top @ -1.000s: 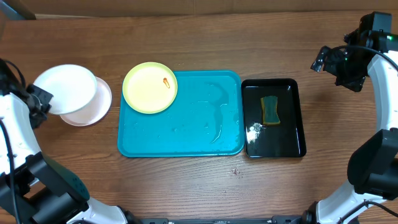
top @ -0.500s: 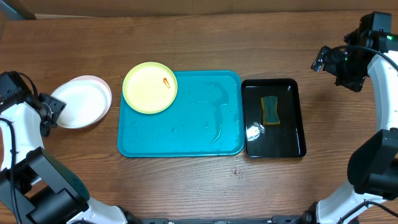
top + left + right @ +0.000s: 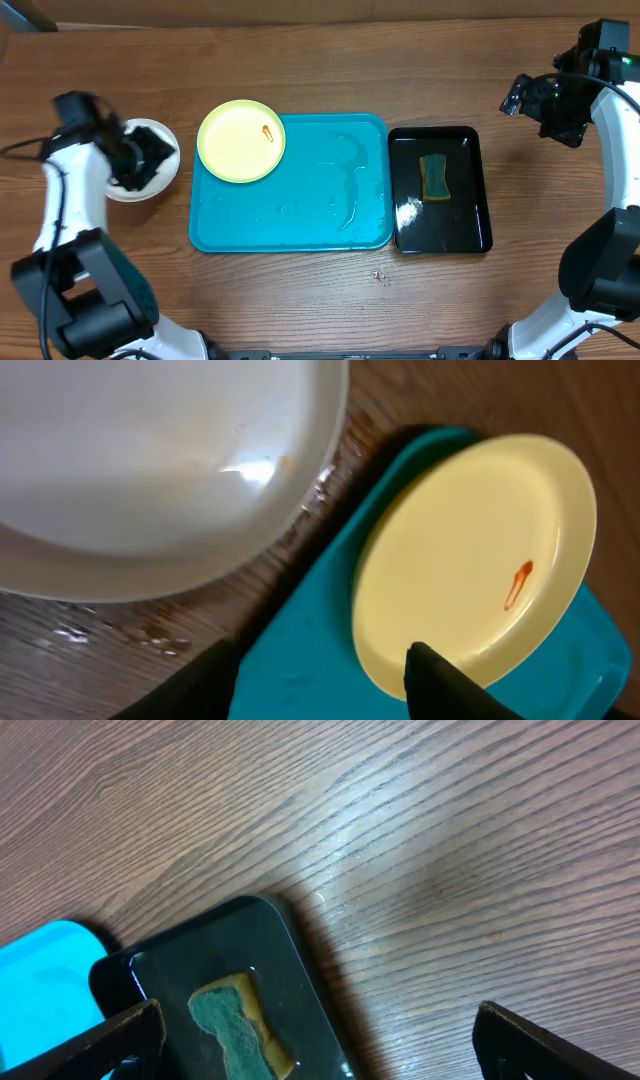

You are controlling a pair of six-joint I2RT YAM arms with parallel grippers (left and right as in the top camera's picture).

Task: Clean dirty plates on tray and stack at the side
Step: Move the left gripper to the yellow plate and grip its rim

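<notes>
Plates (image 3: 150, 450), white ones, sat stacked on the desk (image 3: 300, 70) just left of the tray (image 3: 300, 225), apparently their finished spot. The left hand (image 3: 132, 162) hovered above, half-open and empty. The yellow plate (image 3: 240, 140), smeared orange, lay on the tray's corner, uncleaned. The right hand (image 3: 322, 1042) gaped empty beyond the sponge (image 3: 434, 177).

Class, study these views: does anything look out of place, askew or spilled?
The pale yellow plate sits on the turquoise tray's far-left corner, overhanging its rim, and carries an orange smear. Small specks lie on the table before the black tray.
</notes>
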